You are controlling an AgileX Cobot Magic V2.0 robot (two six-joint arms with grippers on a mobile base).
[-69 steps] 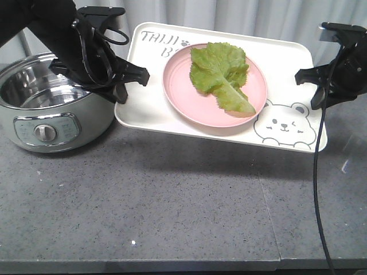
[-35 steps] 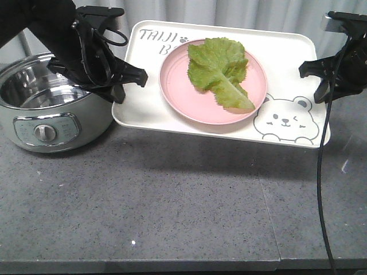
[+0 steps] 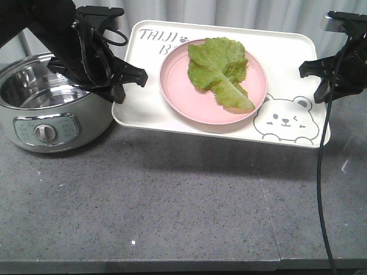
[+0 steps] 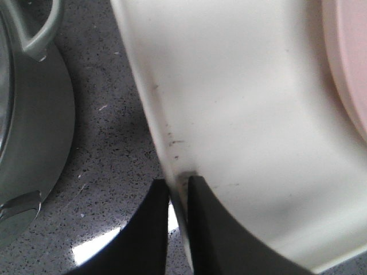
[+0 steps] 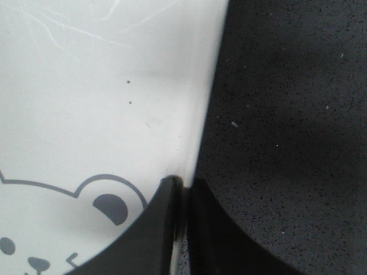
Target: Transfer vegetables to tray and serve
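Pinching the tray (image 3: 143, 109) by its side rims, the left gripper (image 4: 179, 186) and right gripper (image 5: 182, 186) hold it above the table (image 3: 172, 206). The lettuce leaf (image 3: 221, 69) lies on the pink plate (image 3: 183, 91), upper middle.

tray (image 3: 141, 104): smooth cream plastic | pot (image 3: 86, 117): shiny metal | countertop (image 3: 172, 200): speckled matt stone

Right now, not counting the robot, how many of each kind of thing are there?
tray: 1
plate: 1
lettuce leaf: 1
pot: 1
Total: 4
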